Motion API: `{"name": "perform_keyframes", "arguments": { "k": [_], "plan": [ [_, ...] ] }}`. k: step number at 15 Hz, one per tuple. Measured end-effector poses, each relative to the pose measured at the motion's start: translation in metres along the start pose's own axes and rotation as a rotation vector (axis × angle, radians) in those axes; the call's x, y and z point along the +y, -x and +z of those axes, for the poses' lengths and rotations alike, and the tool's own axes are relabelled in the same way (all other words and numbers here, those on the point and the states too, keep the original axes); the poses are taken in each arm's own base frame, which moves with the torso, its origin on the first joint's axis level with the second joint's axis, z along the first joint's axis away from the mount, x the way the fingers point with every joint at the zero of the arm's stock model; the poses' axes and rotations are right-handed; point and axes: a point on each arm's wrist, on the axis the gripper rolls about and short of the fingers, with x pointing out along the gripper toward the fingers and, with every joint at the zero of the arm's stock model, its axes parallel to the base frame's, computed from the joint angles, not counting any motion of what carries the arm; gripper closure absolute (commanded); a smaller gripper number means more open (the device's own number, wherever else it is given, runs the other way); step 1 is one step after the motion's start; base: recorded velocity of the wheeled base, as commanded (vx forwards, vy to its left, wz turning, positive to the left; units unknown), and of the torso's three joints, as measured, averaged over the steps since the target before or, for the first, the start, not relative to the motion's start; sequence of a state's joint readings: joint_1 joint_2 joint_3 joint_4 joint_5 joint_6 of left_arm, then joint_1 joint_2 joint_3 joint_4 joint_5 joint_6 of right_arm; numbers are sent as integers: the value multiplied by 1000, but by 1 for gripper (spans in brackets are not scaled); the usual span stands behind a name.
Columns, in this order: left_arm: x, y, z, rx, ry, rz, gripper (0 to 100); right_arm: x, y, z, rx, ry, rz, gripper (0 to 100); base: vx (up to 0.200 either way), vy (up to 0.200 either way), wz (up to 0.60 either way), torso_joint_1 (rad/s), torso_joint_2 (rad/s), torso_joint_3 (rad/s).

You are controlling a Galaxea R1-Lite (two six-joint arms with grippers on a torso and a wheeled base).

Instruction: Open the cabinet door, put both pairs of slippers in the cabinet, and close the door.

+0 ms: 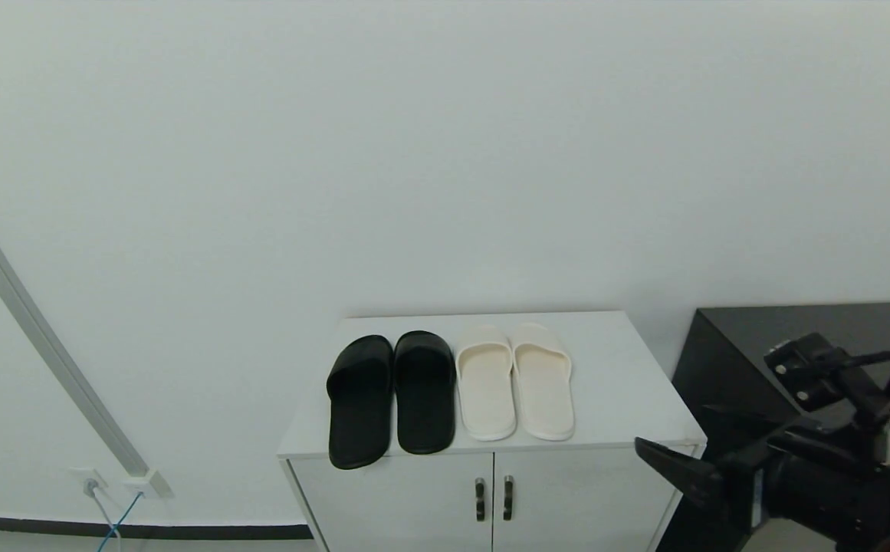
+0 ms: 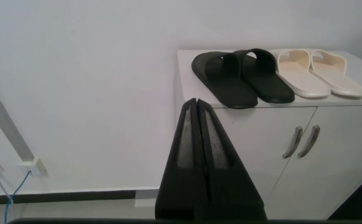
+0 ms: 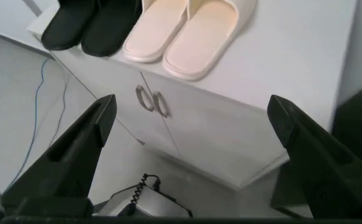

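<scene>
Both pairs lie side by side on top of the low white laminate cabinet, in the lower middle of the head view. The matte black moulded slide slippers are on the left, and one heel appears to overhang the front edge. The cream moulded slide slippers sit just beside them on the right.

Both pairs look light, rubbery and a little flexible, each slipper having a broad arched strap over an open toe; nothing about them seems fragile. The strap, or the sidewall near the heel, is probably the surest hold, since the flat sole offers little to pinch.

The cabinet's two flat doors are shut and meet at a centre seam. There stand two slim upright metal bar handles, which are stiff, narrow and likely slick, so hooking behind a bar should beat squeezing it.

The right tool is spread wide at the lower right of the head view, near the cabinet's corner. The left tool has its dark fingers pressed together, holding nothing.
</scene>
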State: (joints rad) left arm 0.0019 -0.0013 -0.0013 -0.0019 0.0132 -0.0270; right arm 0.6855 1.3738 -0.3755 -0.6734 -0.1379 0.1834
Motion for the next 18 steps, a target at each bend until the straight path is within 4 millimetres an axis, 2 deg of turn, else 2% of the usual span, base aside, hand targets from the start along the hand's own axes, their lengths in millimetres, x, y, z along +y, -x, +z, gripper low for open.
{"name": "perform_keyframes", "arguments": {
  "k": [4,9,14,18],
  "plan": [
    [0,0,0,0,0,-3,100,30,-51,6,19,-11,-77,0,0,0,0,0,0,0],
    [0,0,0,0,0,-1,100,60,-129,8,-2,-25,-214,0,0,0,0,0,0,0],
    [0,0,0,1,0,-2,100,55,-194,5,-39,-71,-350,0,0,0,0,0,0,0],
    [0,0,0,0,0,-2,100,51,-230,-4,-43,-82,-380,0,0,0,0,0,0,0]
  ]
}}
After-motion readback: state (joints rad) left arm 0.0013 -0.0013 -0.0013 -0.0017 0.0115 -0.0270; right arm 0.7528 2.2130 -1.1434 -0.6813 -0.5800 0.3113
